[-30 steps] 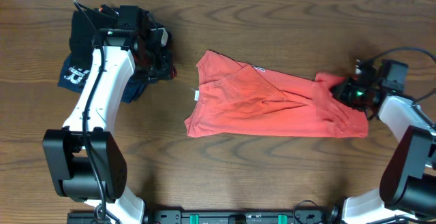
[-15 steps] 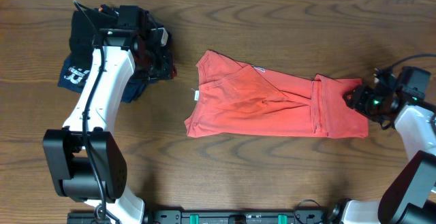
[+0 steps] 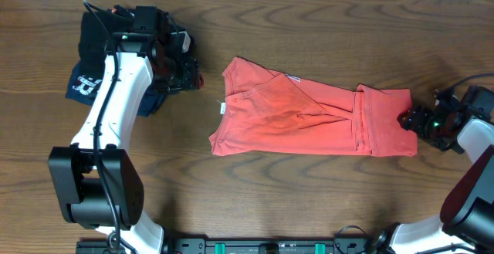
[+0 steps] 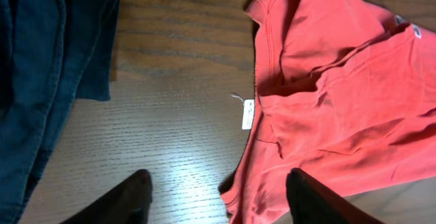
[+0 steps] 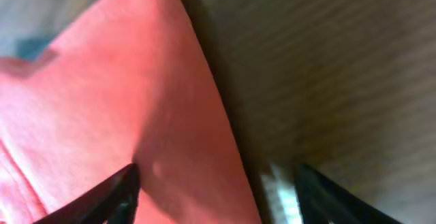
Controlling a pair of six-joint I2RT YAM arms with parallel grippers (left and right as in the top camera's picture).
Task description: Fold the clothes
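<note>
The coral-red T-shirt (image 3: 309,123) lies flattened at the middle of the wooden table (image 3: 255,200), its long axis running from 9 o'clock to 3 o'clock, with loose diagonal folds across its middle and a straight crease running 12 to 6 near its 3 o'clock end. A small white tag (image 4: 248,114) sticks out of its 9 o'clock edge onto the wood. The left gripper (image 3: 191,75) hangs off the shirt's 10 o'clock corner, apart from the cloth; in the left wrist view its 2 dark fingers (image 4: 126,197) stand well apart with nothing held, bare table and the shirt's edge below them. At 9 o'clock of that gripper sits a folded navy garment (image 3: 83,84) with white lettering, and a black garment (image 3: 94,34) lies just at its 12 o'clock side. The right gripper (image 3: 407,120) is at the shirt's 3 o'clock end, at the middle of that end's edge. In the right wrist view its 2 fingers (image 5: 112,193) are spread wide, and the shirt's edge lies loose between them, not pinched.
</note>
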